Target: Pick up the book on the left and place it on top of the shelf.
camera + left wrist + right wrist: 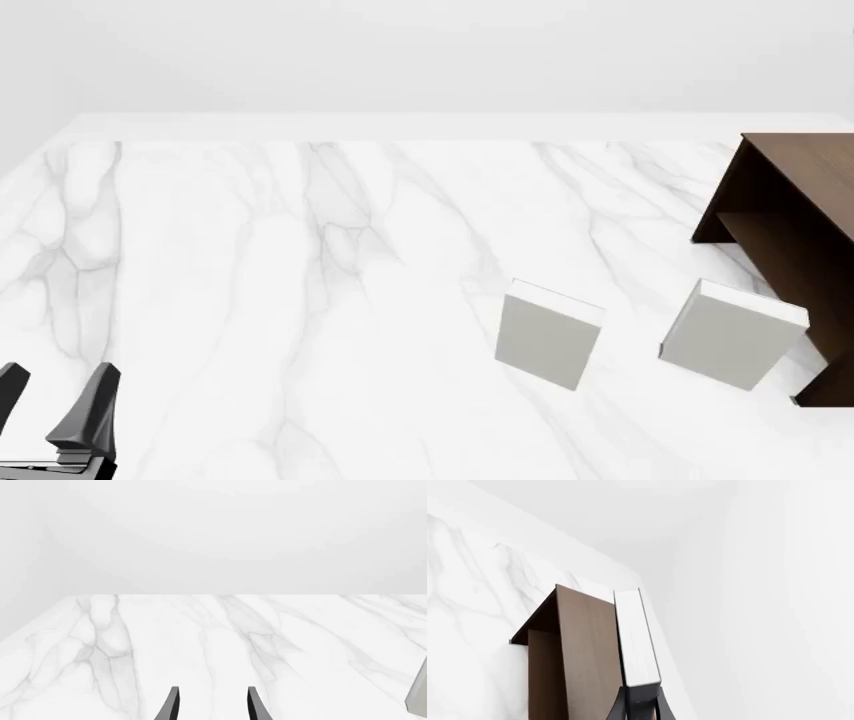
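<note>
Right pincer [640,707] is clamped on the book [637,640], gripping it by one short end so the white page edge faces the wrist camera and the thin dark cover runs along its side. That end-grip leaves the rest of the book free to go down flat. It hangs just beside the shelf [587,650], whose brown top fills the lower middle of the right wrist view; contact I cannot tell. Placement looks close, not yet done. Lower left of the front view, the left pincer [54,400] idles with fingers parted and nothing between them, well apart from the two grey books [547,333] on the marble surface [267,300].
</note>
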{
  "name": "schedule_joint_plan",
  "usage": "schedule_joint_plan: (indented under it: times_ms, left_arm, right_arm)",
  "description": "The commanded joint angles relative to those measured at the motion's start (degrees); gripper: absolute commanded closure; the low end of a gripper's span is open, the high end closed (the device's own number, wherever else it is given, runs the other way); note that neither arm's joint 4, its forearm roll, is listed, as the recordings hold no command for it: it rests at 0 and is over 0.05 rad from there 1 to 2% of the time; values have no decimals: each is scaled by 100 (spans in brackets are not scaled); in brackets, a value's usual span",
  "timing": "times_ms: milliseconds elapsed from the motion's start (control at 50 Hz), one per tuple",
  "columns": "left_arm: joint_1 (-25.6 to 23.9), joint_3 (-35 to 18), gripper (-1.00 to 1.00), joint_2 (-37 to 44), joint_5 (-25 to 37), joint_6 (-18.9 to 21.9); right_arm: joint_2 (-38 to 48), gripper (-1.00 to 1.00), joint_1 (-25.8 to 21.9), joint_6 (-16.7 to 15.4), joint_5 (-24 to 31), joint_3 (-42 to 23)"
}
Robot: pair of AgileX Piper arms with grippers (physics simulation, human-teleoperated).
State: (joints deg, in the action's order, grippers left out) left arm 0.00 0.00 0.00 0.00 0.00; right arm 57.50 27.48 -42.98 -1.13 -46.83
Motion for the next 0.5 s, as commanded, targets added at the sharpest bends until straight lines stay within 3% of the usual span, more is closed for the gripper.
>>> schedule_joint_plan:
  times_ms: [20, 500]
  left_arm:
    - [0, 0, -100, 0, 0, 0]
    - [0, 0, -100, 0, 0, 0]
  right_arm:
    - [169, 100, 175, 3, -146, -168]
    - [716, 100, 446, -156, -547, -340]
